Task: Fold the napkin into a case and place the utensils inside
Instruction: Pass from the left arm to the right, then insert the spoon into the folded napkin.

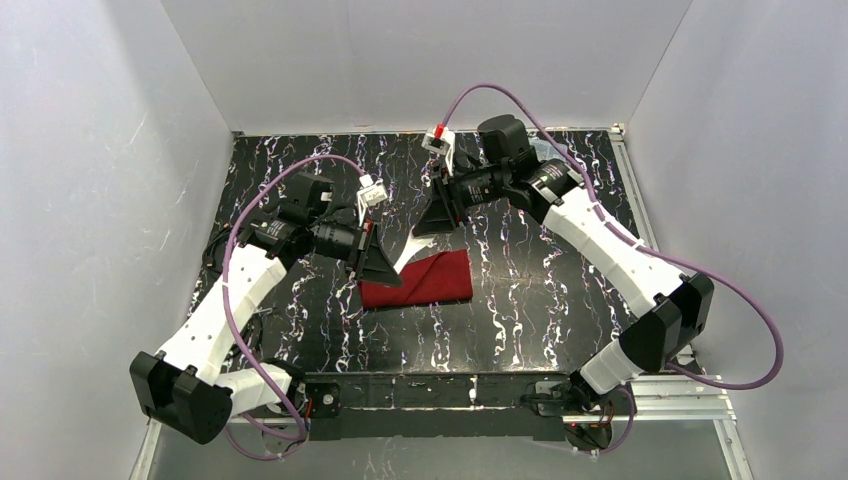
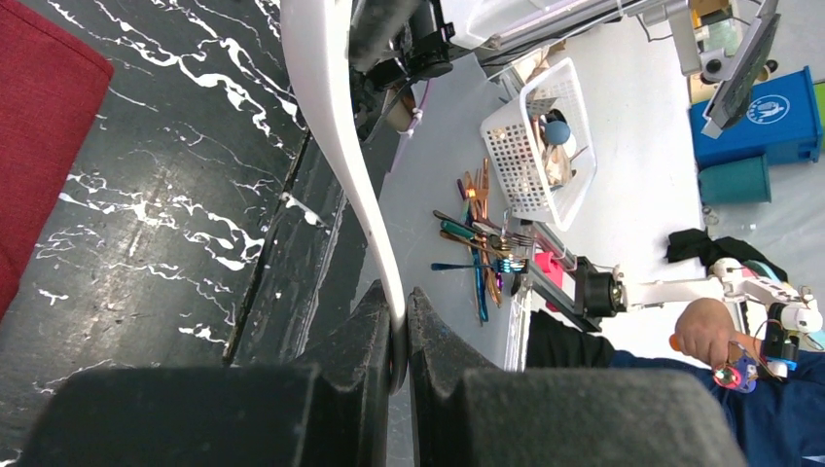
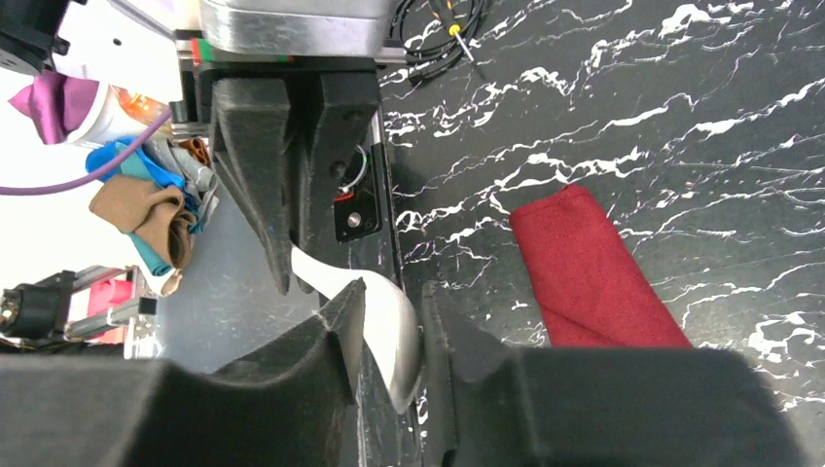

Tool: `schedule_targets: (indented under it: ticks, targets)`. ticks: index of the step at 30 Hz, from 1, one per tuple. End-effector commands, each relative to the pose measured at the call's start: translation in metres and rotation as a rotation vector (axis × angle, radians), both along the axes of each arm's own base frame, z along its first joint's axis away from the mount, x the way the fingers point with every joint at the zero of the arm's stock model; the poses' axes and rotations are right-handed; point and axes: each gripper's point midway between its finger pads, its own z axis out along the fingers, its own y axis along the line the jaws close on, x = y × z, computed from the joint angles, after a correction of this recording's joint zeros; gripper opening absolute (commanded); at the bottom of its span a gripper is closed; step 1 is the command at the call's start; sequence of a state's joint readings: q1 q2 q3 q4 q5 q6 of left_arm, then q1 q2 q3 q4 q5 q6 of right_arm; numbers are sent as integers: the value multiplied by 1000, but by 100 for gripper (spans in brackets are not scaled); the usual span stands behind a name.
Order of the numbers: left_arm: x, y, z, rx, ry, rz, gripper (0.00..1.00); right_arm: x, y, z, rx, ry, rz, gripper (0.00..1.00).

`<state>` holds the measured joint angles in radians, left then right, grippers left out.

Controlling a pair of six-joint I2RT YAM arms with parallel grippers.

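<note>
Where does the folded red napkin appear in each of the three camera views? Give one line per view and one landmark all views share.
Top external: the napkin lies near the centre, slightly left.
Left wrist: the napkin is at the upper left edge, cut off, left of the white utensil.
Right wrist: the napkin is right of centre, slanting down to the right.
Shared landmark: the black table with white veins under it.

Top view: the slim white plastic utensil (image 1: 409, 256) is just a sliver, both ends lost behind the left gripper (image 1: 385, 268) and the right gripper (image 1: 437, 220). Left wrist: the folded deep red cloth (image 2: 37, 126) runs off the left edge. Right wrist: its lower end vanishes behind the right gripper's black finger (image 3: 603, 409).
</note>
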<state>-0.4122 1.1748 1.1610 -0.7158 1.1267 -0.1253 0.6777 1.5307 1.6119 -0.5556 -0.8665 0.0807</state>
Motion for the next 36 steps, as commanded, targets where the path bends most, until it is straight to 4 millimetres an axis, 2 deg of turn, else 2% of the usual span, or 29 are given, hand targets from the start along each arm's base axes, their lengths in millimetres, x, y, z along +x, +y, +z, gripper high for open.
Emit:
schedule_targets:
  ticks: [1,3,4,8,9,10,11,12,14,15,17,19,22,25,28,33,36]
  targets:
    - [-7,3,16,-39,-43,-40,0,-6,-1,-8,-21,20,8,24]
    - [-7,5,15,-32,-60,-39,0,-6,-3,-11,-31,22,-3,6]
    - [-7,5,14,-30,-63,-40,0,-6,-4,-11,-35,18,-12,1]
    - [-1,5,11,-13,-49,-25,2,4,-12,-17,-69,-8,-94,1]
    - [3,6,7,13,-49,-6,17,10,-14,-21,-81,-6,-138,1]
    - [10,9,-2,70,-57,35,36,15,-17,-25,-93,-2,-180,1]
    - [19,15,-15,147,-66,93,51,19,-22,-31,-109,-8,-223,1]
    - [25,22,-26,218,-85,125,61,23,-27,-39,-130,-14,-272,1]
    - [27,36,-46,323,-126,119,67,33,-44,-63,-198,-15,-394,1]
    - [30,43,-55,376,-150,126,68,37,-53,-77,-243,-7,-458,1]
    - [32,59,-73,467,-214,104,69,42,-75,-120,-373,73,-576,1]
    - [40,74,-92,562,-278,83,70,41,-93,-156,-507,140,-636,1]
    - [54,95,-121,704,-353,25,66,39,-113,-190,-634,200,-716,1]
    - [66,108,-147,800,-374,-25,60,45,-112,-199,-601,234,-797,1]
    - [76,108,-164,831,-359,-15,57,53,-116,-208,-602,259,-889,1]
    - [93,104,-177,852,-329,50,56,59,-113,-218,-579,302,-952,1]
    - [93,103,-185,867,-285,46,55,68,-113,-218,-553,288,-1000,1]
